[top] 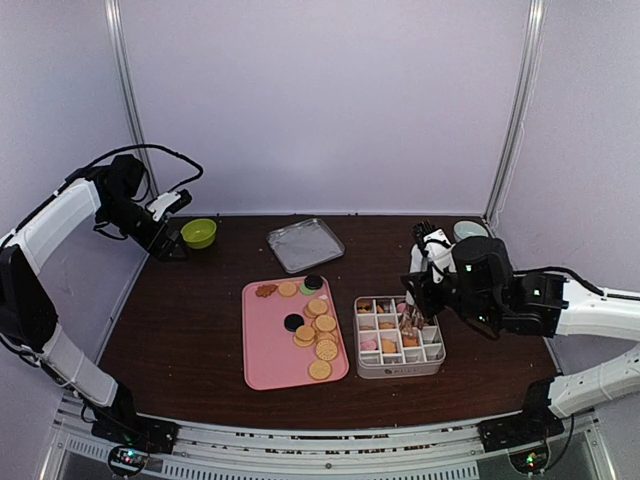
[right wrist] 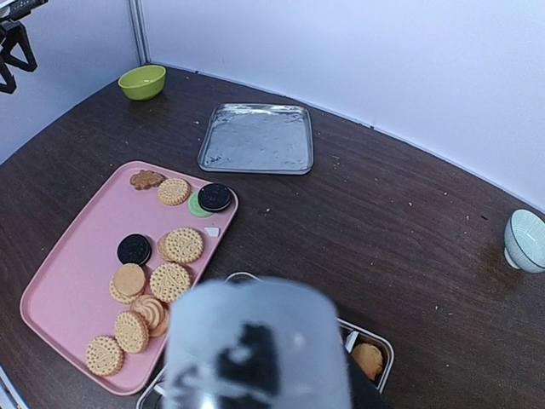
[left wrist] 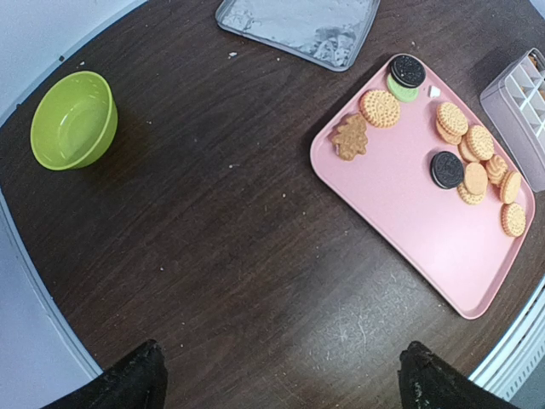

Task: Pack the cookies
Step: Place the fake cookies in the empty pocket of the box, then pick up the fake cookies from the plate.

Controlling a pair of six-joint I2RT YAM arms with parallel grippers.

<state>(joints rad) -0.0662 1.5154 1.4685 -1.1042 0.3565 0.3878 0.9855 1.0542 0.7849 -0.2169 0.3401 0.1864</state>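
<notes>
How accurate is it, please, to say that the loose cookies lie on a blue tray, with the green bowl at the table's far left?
Not quite: the tray holding the loose cookies is pink, not blue, as the top external view shows. The green bowl is at the far left of the table.

1. A robot lab test cell, not a kitchen or home — plain pale wall panels close in the dark table on three sides.
2. Bare metal posts frame those panels.
3. A left arm and a right arm stand on a metal rail at the table's near edge, with a loose cable looping above.
4. The cookies lie on a pink tray like laid-out props; the rail looks like slotted aluminium, though it is small in view.
</notes>
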